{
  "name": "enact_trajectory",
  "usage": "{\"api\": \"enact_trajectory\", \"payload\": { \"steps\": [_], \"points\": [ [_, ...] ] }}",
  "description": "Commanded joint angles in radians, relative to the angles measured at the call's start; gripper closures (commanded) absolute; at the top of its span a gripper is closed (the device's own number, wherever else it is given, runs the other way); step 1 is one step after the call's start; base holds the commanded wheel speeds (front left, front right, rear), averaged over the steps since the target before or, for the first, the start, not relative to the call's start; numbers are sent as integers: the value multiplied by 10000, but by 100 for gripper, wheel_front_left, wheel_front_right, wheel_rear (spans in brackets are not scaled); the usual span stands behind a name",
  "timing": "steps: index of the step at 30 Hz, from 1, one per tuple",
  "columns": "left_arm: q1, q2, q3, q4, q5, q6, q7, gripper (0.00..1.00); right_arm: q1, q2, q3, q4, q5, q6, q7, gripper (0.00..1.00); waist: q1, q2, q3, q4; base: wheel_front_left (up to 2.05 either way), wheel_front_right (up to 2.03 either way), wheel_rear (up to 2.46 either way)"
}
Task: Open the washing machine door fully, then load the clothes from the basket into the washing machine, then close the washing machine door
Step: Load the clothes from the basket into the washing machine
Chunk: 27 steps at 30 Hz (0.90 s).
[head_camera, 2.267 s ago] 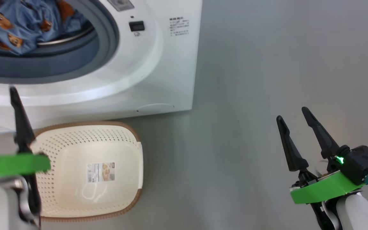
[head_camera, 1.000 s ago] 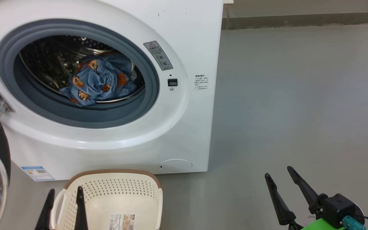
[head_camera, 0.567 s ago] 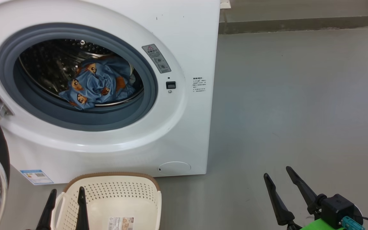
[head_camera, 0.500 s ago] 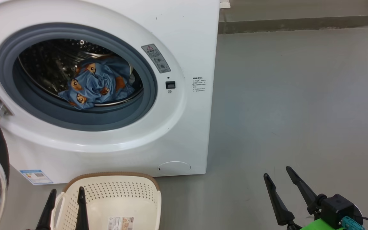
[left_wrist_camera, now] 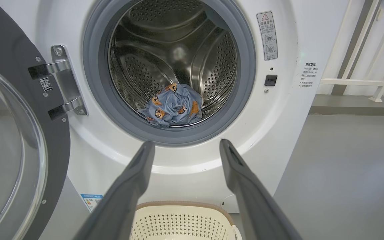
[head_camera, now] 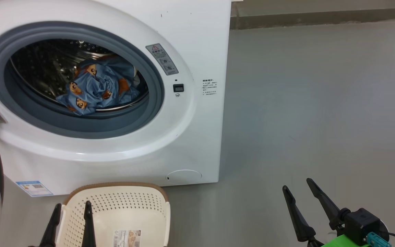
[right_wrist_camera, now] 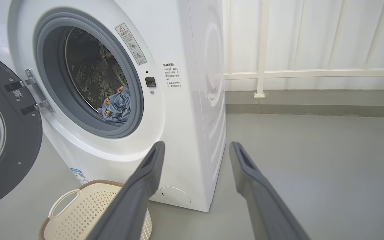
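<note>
The head camera has risen; the clothes point(head_camera: 96, 87) lie in the washing machine point(head_camera: 197, 51), the basket point(head_camera: 122, 206) is empty, and both jaws are wide open, holding nothing. Only closing the washing machine door point(left_wrist_camera: 8, 150) remains.

We see a grey warning label point(left_wrist_camera: 267, 35) with a red triangle sign beside the opening of the washing machine point(head_camera: 183, 137); its print is too small to read. Right of it stands a block of Chinese lines point(left_wrist_camera: 308, 75), also too small to read. A blue label point(head_camera: 34, 188) sits low on the front, a QR sticker point(left_wrist_camera: 46, 84) on the washing machine door point(left_wrist_camera: 2, 40), and a barcode sticker point(head_camera: 126, 238) in the basket point(head_camera: 115, 184).
</note>
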State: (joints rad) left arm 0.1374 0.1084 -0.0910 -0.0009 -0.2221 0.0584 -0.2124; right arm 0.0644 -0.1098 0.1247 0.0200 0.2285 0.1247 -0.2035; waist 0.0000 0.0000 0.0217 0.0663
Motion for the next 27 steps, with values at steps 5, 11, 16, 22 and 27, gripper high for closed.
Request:
{"api": "enact_trajectory", "payload": {
  "steps": [5,11,16,22,27],
  "points": [
    [-845,225,294,29,-73,35,60,0,-212,-76,255,-360,-80,60,-24,0,0,0,327,-21,0,0,0],
    [-1993,414,341,574,-279,-179,310,0,-489,-187,307,-497,-28,60,-42,0,0,0,972,-83,0,0,0],
    [-3328,584,414,1275,-529,-370,716,0,-821,-311,257,-617,31,60,-82,0,0,0,1760,-177,0,0,0],
    [-5231,875,485,2187,-669,-593,950,0,-1343,-453,299,-697,110,60,-205,0,0,0,2799,-387,0,0,0],
    [-6823,1117,693,2876,-997,-820,1156,0,-1779,-545,305,-681,193,60,-339,0,0,0,3583,-625,0,0,0]
  ]
}}
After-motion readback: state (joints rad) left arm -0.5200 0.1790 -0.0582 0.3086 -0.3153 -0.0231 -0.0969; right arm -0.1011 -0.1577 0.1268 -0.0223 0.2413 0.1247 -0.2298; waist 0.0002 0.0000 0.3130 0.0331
